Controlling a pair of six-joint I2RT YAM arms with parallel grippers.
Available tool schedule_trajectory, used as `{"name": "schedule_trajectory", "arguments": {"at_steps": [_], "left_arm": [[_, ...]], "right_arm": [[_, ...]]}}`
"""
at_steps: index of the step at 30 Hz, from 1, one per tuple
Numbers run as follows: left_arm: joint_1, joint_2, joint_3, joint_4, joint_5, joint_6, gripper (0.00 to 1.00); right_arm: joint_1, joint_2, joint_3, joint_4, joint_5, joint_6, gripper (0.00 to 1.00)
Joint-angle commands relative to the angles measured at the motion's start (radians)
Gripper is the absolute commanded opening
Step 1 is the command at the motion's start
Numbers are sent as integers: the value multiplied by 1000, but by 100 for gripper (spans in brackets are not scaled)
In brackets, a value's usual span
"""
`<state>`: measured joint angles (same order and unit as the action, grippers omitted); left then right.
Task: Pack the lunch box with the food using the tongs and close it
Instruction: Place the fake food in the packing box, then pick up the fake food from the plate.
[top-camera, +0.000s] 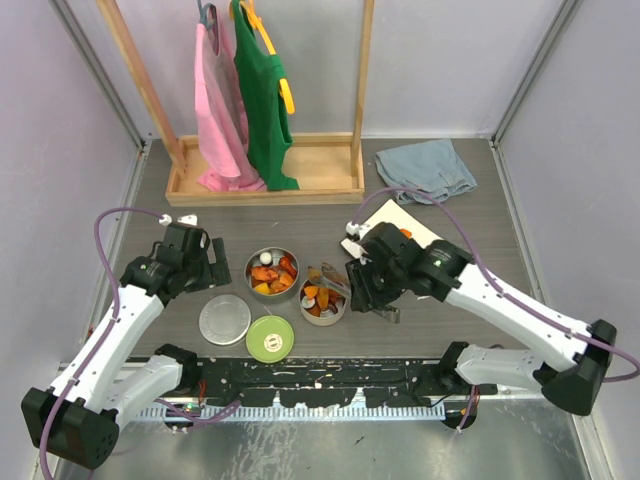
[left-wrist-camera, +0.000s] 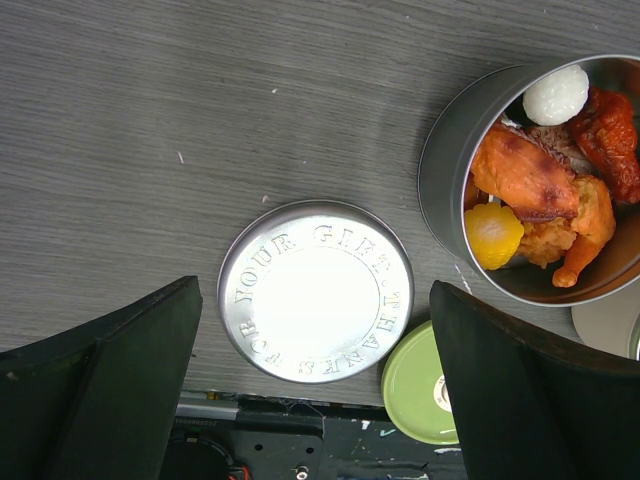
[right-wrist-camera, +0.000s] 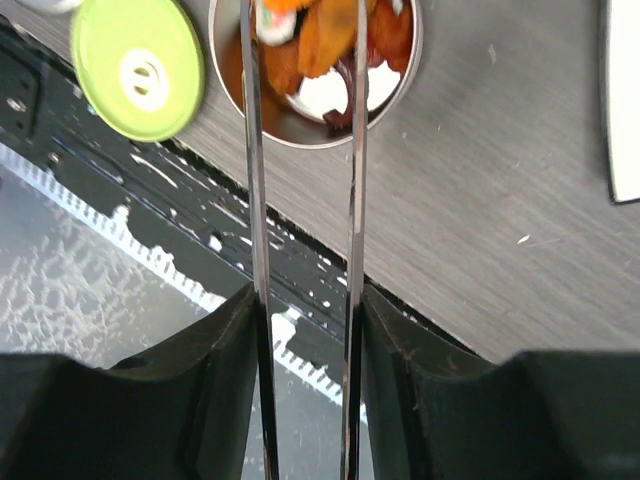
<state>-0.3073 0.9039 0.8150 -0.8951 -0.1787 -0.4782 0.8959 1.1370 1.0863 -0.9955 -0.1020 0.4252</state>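
Two open tins of the lunch box stand side by side. The left tin (top-camera: 272, 271) (left-wrist-camera: 445, 180) holds orange, red and yellow food (left-wrist-camera: 530, 190) and a white ball. The right tin (top-camera: 323, 300) (right-wrist-camera: 412, 80) also holds food (right-wrist-camera: 320, 45). The flat steel lid (top-camera: 225, 319) (left-wrist-camera: 315, 291) and the lime-green lid (top-camera: 270, 338) (left-wrist-camera: 420, 385) (right-wrist-camera: 138, 65) lie on the table near the front edge. My right gripper (top-camera: 365, 285) (right-wrist-camera: 307, 300) is shut on the tongs (right-wrist-camera: 255, 200), whose arms are apart and reach over the right tin. My left gripper (top-camera: 205, 262) (left-wrist-camera: 315, 400) hangs open above the steel lid, holding nothing.
A white plate (top-camera: 385, 215) (right-wrist-camera: 622, 100) lies behind the right arm, mostly hidden by it. A grey cloth (top-camera: 425, 170) lies at the back right. A wooden rack (top-camera: 265, 185) with hanging pink and green garments stands at the back. The table's front edge (right-wrist-camera: 300, 220) runs just below the tins.
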Motion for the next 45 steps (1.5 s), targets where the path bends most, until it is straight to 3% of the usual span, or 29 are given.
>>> {"name": "schedule_trajectory", "arguments": {"at_steps": [1,7,10,19,25,45], "left_arm": [[2,-5,18,13,-2,9,98],[4,-1,19,14,0,10,98],[3,-1,19,15,2,9,98],[3,-6,17,13,2,8,98],[3,-5,19,15,3,10,98],[2,-1,19,16,-1,12,98]], "right_arm": [[6,-130,87,73,125,24,47],[-7,-182,107,-34,406,87,50],[-42,-187,105,-77,469,120,51],[-331,-177,7,-78,331,28,54],[-433,-136,-35,-53,300,-9,55],[-605,72,-55,118,267,-120,56]]}}
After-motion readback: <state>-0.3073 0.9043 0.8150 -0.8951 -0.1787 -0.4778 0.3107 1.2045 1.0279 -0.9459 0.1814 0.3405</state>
